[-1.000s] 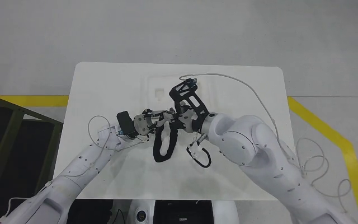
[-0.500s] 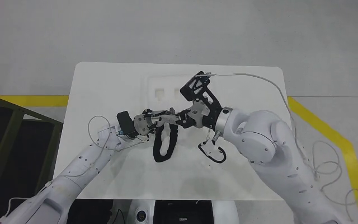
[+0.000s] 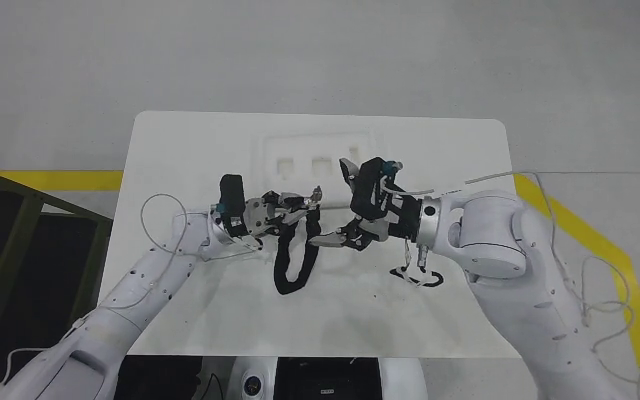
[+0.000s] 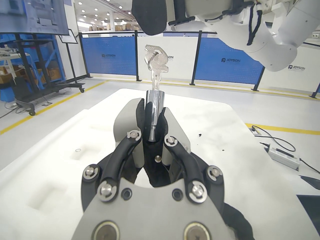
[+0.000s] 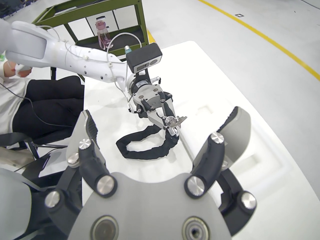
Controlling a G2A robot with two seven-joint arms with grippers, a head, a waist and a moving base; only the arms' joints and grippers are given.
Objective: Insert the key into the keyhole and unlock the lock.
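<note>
We see the left gripper (image 4: pixel 153 116) with its fingers (image 4: pixel 125 123) closed tight on the chrome cylinder (image 4: pixel 155 97) of the lock (image 3: pixel 292 262). They grip it from both sides, so that its keyhole end sticks out past the fingertips. The key (image 4: pixel 157 62) is in the keyhole: its blade goes straight into the cylinder's end. Its head stands clear beyond the cylinder, with a small ring through it. From the cylinder's other end the lock's black sleeved loop (image 5: pixel 147 148) hangs down above the white table (image 3: pixel 170 160). It hangs there in a loose curl on the robot's side of the cylinder.

The right gripper (image 3: pixel 335 203) faces the cylinder's keyhole end, with its fingers (image 5: pixel 236 126) spread wide and holding nothing. In the right wrist view the cylinder and the key sit in line with the gap between those fingers, farther off. In the left wrist view we see one black finger pad (image 4: pixel 149 6) just beyond the key's head, near it but not touching.

A white foam tray (image 3: pixel 262 150) with shallow square recesses lies on the table on the far side of the cylinder from the robot. A green cart (image 5: pixel 100 18) stands on the floor well apart from the cylinder, behind the left arm.
</note>
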